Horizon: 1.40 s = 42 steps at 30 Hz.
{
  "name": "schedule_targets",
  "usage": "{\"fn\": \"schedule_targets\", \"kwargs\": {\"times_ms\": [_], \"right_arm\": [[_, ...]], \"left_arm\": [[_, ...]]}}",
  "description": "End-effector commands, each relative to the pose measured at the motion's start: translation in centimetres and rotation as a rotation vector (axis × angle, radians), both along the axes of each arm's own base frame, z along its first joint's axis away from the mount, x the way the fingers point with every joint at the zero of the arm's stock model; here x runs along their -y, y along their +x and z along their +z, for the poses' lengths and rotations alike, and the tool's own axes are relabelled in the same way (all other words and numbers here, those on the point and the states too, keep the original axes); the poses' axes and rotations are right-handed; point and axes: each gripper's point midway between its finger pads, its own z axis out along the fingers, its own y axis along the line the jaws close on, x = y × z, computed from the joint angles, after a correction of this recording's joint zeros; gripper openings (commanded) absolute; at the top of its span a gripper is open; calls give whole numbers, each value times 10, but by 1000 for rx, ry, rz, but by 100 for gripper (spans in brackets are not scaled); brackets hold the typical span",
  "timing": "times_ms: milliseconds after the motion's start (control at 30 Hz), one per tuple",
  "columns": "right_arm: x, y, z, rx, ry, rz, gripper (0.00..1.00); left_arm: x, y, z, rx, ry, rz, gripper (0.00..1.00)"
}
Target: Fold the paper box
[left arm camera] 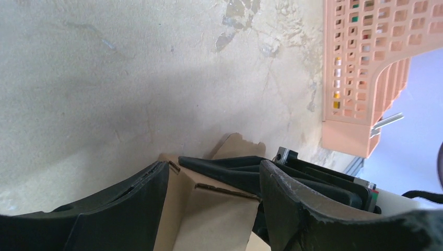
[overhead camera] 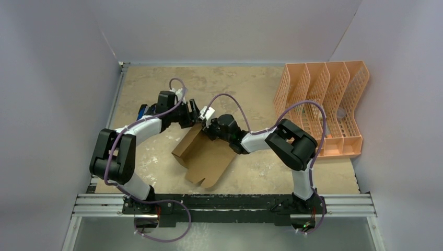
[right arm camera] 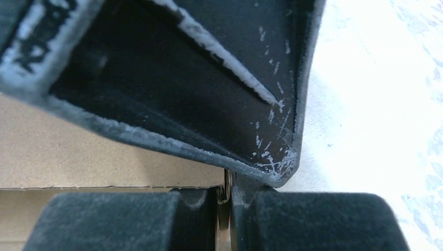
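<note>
Seen from above, a partly folded brown paper box (overhead camera: 206, 157) lies near the middle of a mottled beige surface (overhead camera: 245, 83), well apart from the peach-orange perforated file organizer (overhead camera: 324, 104) at the far right. One panel of the box stands raised along its left side, while the rest lies flat, with rounded tabs pointing toward the arms' bases. Both arms reach inward and meet at the far corner of the box.

The left tool (overhead camera: 194, 114) sits just beyond that corner. In the left wrist view its fingers (left arm camera: 130, 209) stand wide apart, straddling an upright cardboard panel of the box (left arm camera: 219, 219). One black finger of the right tool (left arm camera: 224, 164) lies across the top of the gap between them.

The right tool (overhead camera: 208, 125) comes in from the right, touching the same far corner. In the right wrist view its two padded fingers (right arm camera: 120, 219) are drawn nearly together, pinching a thin cardboard edge in the narrow slit between them. A flat cardboard face (right arm camera: 78, 157) spreads to the left, and a scuffed finger of the left tool (right arm camera: 183, 78) fills the view just above.
</note>
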Motion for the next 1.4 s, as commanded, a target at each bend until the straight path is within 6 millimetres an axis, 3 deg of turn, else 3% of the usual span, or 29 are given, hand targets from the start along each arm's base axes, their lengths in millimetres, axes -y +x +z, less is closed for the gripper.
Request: {"fn": "schedule_targets", "kwargs": {"times_ms": [0,400,567,800,1000,1233,1367], "right_arm": [[10,26,21,14,35,-187,4],[31,42,14,-77,-4,-402,3],[37,41,5,-138,-14,-458,3],[38,45,7,-133,-16,-481,6],[66,49,1,-146,-67,-636,8],[53,46,6,-145,-52,-553,19],[51,41,20,-131,-11,-517,27]], "left_arm": [[10,-1,17,20,-119,1,64],[19,-21,29,-26,-271,29,62],[17,-29,31,-35,-282,36,62],[15,-31,30,-33,-272,44,62],[13,-31,30,-26,-249,47,62],[9,-35,24,-31,-218,52,62],[5,-31,20,-18,-177,60,62]]}}
